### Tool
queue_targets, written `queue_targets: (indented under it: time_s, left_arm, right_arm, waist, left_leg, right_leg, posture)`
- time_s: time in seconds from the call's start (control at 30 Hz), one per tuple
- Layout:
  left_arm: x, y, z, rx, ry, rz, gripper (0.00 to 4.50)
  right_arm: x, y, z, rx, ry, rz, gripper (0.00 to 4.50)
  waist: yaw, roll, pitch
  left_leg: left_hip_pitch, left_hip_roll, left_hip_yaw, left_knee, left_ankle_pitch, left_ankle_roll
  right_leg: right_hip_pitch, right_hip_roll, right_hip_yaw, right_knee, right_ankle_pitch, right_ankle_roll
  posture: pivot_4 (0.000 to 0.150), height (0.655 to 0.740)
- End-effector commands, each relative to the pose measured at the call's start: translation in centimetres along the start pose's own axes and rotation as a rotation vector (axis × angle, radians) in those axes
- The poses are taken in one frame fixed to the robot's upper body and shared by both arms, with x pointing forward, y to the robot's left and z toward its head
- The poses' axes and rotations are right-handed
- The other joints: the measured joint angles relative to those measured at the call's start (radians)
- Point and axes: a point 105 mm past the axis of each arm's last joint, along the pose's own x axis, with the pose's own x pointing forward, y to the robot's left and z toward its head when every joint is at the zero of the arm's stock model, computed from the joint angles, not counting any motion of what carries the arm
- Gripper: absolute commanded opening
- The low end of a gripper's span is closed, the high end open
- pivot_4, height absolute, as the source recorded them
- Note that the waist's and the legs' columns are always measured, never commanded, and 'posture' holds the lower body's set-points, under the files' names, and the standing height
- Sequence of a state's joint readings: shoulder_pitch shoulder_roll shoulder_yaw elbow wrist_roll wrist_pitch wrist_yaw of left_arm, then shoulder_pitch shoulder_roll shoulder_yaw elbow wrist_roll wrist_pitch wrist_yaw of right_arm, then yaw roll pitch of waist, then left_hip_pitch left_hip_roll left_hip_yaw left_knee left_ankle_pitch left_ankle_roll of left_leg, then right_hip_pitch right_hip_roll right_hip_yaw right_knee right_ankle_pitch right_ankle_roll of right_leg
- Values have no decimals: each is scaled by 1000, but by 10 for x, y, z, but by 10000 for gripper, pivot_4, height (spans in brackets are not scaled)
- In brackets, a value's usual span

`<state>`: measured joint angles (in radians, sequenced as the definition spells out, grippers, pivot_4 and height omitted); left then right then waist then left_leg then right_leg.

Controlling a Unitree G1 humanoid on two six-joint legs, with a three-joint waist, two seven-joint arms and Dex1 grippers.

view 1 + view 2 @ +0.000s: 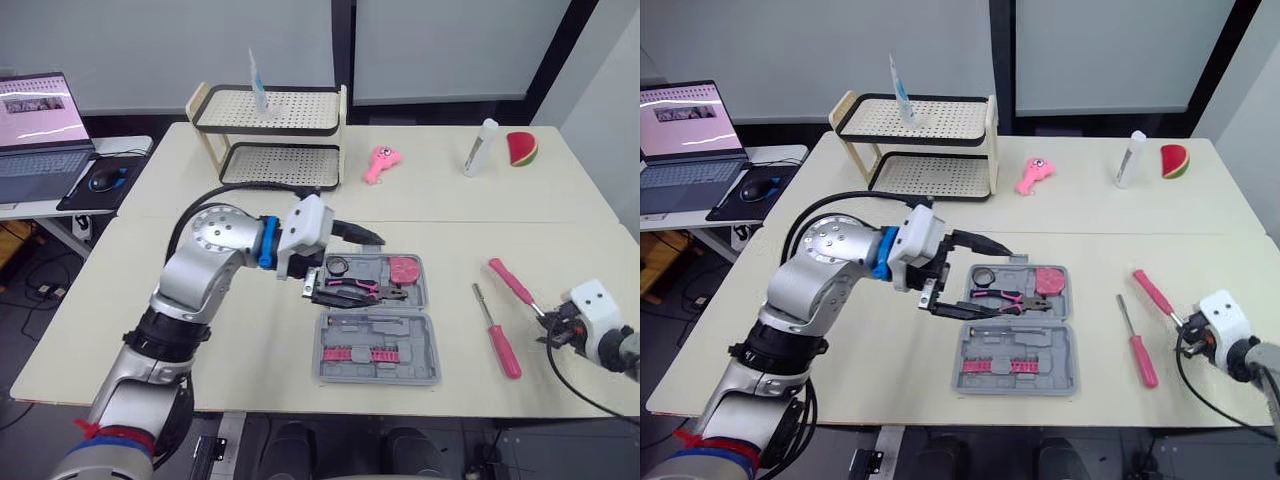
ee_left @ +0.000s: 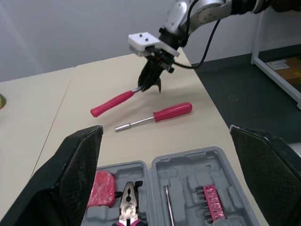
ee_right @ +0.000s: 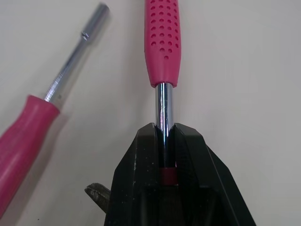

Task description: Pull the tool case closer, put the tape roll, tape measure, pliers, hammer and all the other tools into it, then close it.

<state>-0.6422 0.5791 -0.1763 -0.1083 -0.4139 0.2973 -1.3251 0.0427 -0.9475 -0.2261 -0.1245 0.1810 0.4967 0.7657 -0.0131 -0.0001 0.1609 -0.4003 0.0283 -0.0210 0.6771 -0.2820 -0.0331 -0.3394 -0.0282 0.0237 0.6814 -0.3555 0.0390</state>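
The tool case (image 1: 378, 335) lies open at the middle of the tabletop (image 1: 240, 340). The pliers (image 1: 352, 290) and a round pink tool (image 1: 404, 268) sit in its far half. At 3 o'clock from the case, well apart from it, the right gripper (image 2: 151, 85) is clamped on the bare steel shaft of a pink-handled tool (image 3: 162, 42), probably the hammer. It holds the shaft just below the grip, and the handle runs off toward 11 o'clock. A pink screwdriver (image 1: 498, 338) lies just beside it on the case side, not touching.

The left gripper (image 1: 975, 283) hangs spread wide over the case's 10 o'clock corner and holds nothing. Its fingers (image 2: 80, 174) sit either side of the pliers bay.

The step in hand looks to be lifting the hammer and carrying it toward 9 o'clock into the case. The hold is on a thin, slick shaft near one end, so the long handle may droop or twist. Lift straight up first to clear the screwdriver, and keep the tool level. Bring it down into a free recess slowly. The left arm should back off toward 9 o'clock so the two grippers do not meet over the case.
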Motion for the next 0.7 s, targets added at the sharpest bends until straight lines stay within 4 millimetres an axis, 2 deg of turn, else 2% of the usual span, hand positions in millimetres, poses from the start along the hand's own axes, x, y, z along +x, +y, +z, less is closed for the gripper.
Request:
queue_targets:
  time_s: [0.03,0.13,0.23,0.4,0.5,0.7]
  left_arm:
    - [-24,1,-2,24,17,57,45000]
    - [-41,-8,-15,13,79,58,45000]
    - [-53,-19,-25,13,128,40,45000]
    - [-63,-30,-33,-25,145,68,45000]
    - [-69,-42,-41,-45,181,52,45000]
    - [-76,-58,-54,-83,222,40,45000]
  right_arm:
    - [-9,30,63,-205,-111,149,2455]
    - [-10,58,89,-346,-105,278,2455]
    - [-6,82,103,-436,-90,373,2455]
    - [7,113,112,-602,-42,443,2455]
    - [11,123,116,-636,-36,453,2455]
    - [21,140,111,-694,-1,481,2455]
  waist:
    - [-3,0,0]
    - [-3,-1,1]
    - [4,-3,2]
    - [12,-4,3]
    - [6,-4,3]
    - [4,-4,3]
  left_leg:
    - [0,0,-1,0,0,0]
    - [0,0,-3,-1,0,1]
    - [-1,0,-4,0,-1,2]
    - [-3,-1,-4,0,-1,2]
    - [-5,-1,-4,0,-1,2]
    - [-10,-1,-4,1,-1,2]
  right_leg:
    - [0,1,0,0,0,0]
    - [0,1,-1,0,0,0]
    - [0,0,-2,-1,0,0]
    - [-2,-2,-3,0,0,0]
    - [-6,-2,-3,1,0,0]
    - [-13,-2,-2,6,0,0]
  posture:
    - [1500,7400]
    - [1500,7400]
    - [1500,7400]
    - [1500,7400]
    - [1500,7400]
    - [1500,7400]
